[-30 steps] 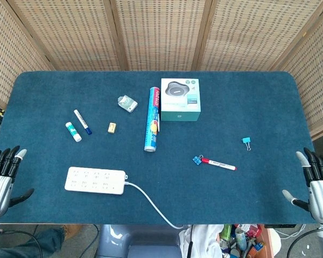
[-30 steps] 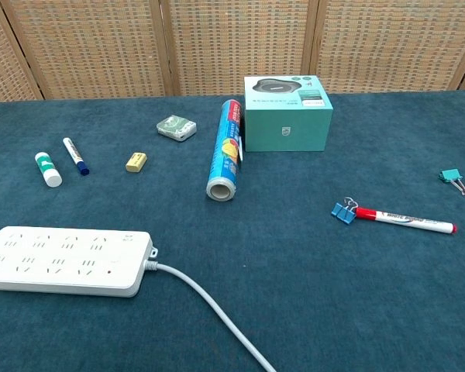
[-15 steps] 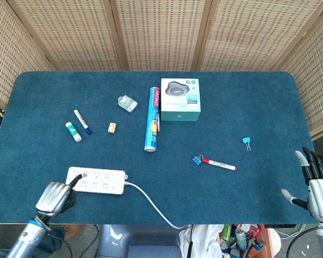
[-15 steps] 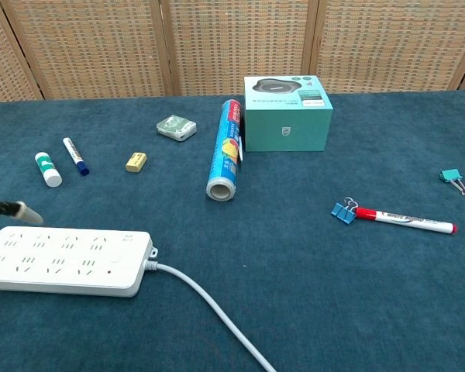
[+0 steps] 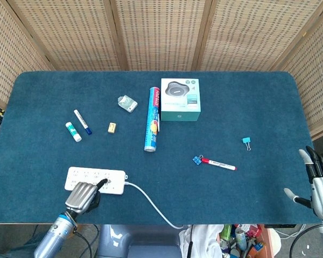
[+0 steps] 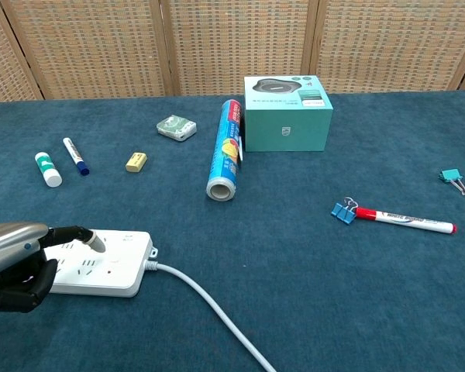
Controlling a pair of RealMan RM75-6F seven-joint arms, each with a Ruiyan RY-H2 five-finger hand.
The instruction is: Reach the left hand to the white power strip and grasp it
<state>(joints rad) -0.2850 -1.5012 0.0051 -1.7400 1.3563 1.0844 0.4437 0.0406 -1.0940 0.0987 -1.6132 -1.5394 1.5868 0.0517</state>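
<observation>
The white power strip (image 5: 112, 176) lies near the table's front left edge, its cable (image 5: 151, 204) trailing to the front. My left hand (image 5: 84, 195) reaches over the strip's near left part from the front and hides that end. In the chest view the left hand (image 6: 15, 262) has a fingertip (image 6: 93, 240) lying over the power strip (image 6: 128, 256) and dark parts of the hand at its front edge; no closed grip shows. My right hand (image 5: 317, 180) hangs at the table's right front edge, fingers spread, holding nothing.
Behind the strip lie a glue stick (image 5: 73, 131), a blue marker (image 5: 82, 122) and an eraser (image 5: 112, 127). A foil roll (image 5: 152, 119) and teal box (image 5: 180, 99) sit mid-table. A red marker (image 5: 219, 163) and binder clips (image 5: 197, 160) lie to the right.
My left hand came in from the table's left edge, moved right along the front, and now sits over the power strip's left part. The right hand has barely moved.
</observation>
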